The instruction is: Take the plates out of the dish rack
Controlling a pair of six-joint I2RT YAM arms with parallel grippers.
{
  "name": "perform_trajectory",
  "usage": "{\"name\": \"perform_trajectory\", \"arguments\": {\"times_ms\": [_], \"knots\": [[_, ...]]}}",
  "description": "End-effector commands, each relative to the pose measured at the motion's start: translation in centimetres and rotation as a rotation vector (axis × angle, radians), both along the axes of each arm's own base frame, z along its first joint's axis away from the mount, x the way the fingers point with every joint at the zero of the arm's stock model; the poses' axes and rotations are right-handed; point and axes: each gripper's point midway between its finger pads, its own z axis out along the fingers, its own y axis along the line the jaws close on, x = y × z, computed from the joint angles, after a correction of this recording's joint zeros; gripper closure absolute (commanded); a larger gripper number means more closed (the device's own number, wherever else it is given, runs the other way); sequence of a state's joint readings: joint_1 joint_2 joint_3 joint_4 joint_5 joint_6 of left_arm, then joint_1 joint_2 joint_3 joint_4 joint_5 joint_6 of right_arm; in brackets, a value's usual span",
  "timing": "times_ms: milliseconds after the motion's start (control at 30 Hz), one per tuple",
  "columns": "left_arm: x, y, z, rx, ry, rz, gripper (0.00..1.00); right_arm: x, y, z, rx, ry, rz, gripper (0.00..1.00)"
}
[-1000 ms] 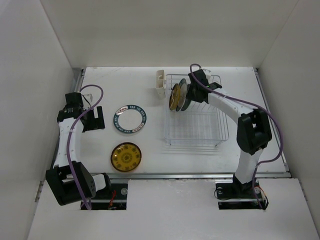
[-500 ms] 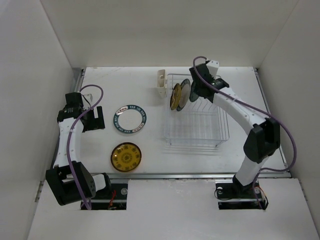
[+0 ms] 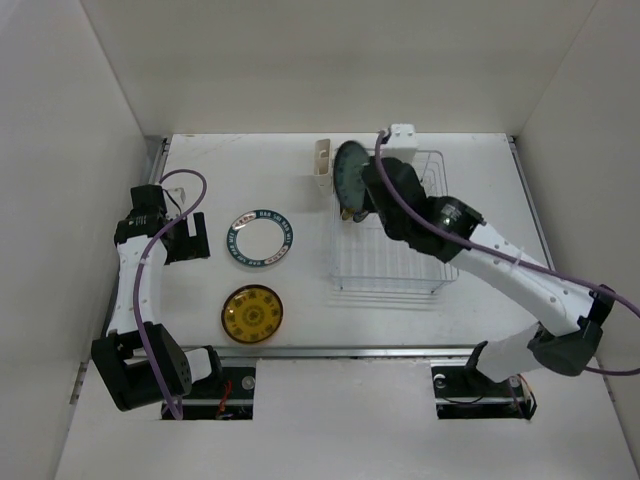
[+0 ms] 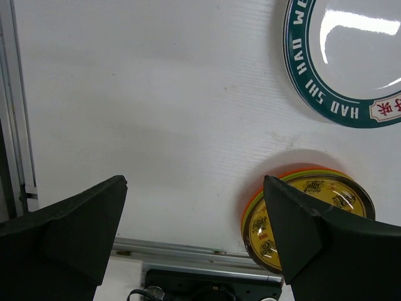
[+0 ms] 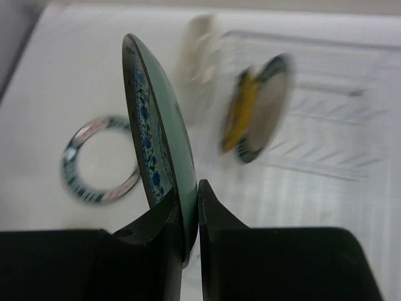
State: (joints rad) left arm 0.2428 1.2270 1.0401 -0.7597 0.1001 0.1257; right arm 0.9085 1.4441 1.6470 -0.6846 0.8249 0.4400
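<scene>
Two plates lie flat on the table (image 3: pixel 300 180), to the left of the rack (image 3: pixel 400 262): a ringed plate (image 3: pixel 259 238) with a dark teal rim, and nearer the arms a yellow plate (image 3: pixel 252 313), which in the left wrist view seems to sit on an orange and a green one. The right gripper (image 5: pixel 191 207) is closed tightly on the lower edge of a dark green plate (image 5: pixel 153 144) and holds it upright, on edge, above the far left corner of the rack, close to the cream cup (image 3: pixel 321 165). At least two remaining plates (image 5: pixel 257 119) stand in the rack slots behind it, blurred. The free table lies to the left of the held plate, so I think the arm must carry it left over the rack wall and turn it flat. The left gripper (image 3: pixel 188 240) hangs wide open and holds nothing, just beside the ringed plate.
</scene>
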Motion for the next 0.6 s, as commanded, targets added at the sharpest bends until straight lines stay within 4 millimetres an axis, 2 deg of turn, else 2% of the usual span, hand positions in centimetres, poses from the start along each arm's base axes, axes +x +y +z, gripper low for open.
{"name": "perform_trajectory", "arguments": {"times_ms": [0, 33, 67, 100, 133, 200, 233, 267, 333, 367, 467, 500, 567], "knots": [[-0.3, 0.4, 0.5, 0.019, -0.011, 0.023, 0.11, -4.0, 11.1, -4.7, 0.099, 0.1, 0.573, 1.0], [-0.3, 0.6, 0.5, 0.027, -0.009, 0.028, 0.11, -4.9, 13.8, -5.5, 0.146, 0.104, 0.681, 1.0], [-0.2, 0.9, 0.9, 0.048, -0.027, 0.037, 0.11, -5.8, 15.2, -6.6, 0.166, 0.135, 0.764, 1.0], [-0.3, 1.1, 0.9, 0.052, -0.026, 0.051, 0.11, -7.9, 17.2, -7.5, 0.199, 0.18, 0.899, 1.0], [-0.3, 1.1, 1.1, 0.054, -0.035, 0.052, 0.11, -8.6, 19.1, -9.1, 0.209, 0.202, 0.961, 1.0], [-0.2, 1.3, 1.2, 0.065, -0.042, 0.067, 0.11, -10.1, 21.2, -11.1, 0.216, 0.255, 1.052, 1.0], [-0.2, 1.3, 1.2, 0.065, -0.042, 0.068, 0.11, -11.3, 22.9, -10.8, 0.225, 0.262, 1.112, 1.0], [-0.2, 1.3, 1.2, 0.065, -0.042, 0.068, 0.11, -11.4, 24.2, -13.2, 0.204, 0.323, 1.111, 1.0], [-0.2, 1.3, 1.4, 0.067, -0.051, 0.068, 0.11, -13.0, 26.3, -14.3, 0.186, 0.367, 1.159, 1.0], [-0.2, 1.3, 1.4, 0.067, -0.051, 0.068, 0.11, -12.9, 27.5, -15.4, 0.175, 0.386, 1.165, 1.0], [-0.2, 1.3, 1.4, 0.067, -0.051, 0.068, 0.11, -13.4, 28.8, -17.3, 0.166, 0.418, 1.189, 1.0], [-0.2, 1.3, 1.4, 0.067, -0.051, 0.068, 0.11, -13.4, 28.8, -19.3, 0.143, 0.459, 1.179, 1.0], [-0.2, 1.3, 1.4, 0.067, -0.051, 0.068, 0.11, -13.4, 28.8, -19.7, 0.136, 0.472, 1.175, 0.95]]}}
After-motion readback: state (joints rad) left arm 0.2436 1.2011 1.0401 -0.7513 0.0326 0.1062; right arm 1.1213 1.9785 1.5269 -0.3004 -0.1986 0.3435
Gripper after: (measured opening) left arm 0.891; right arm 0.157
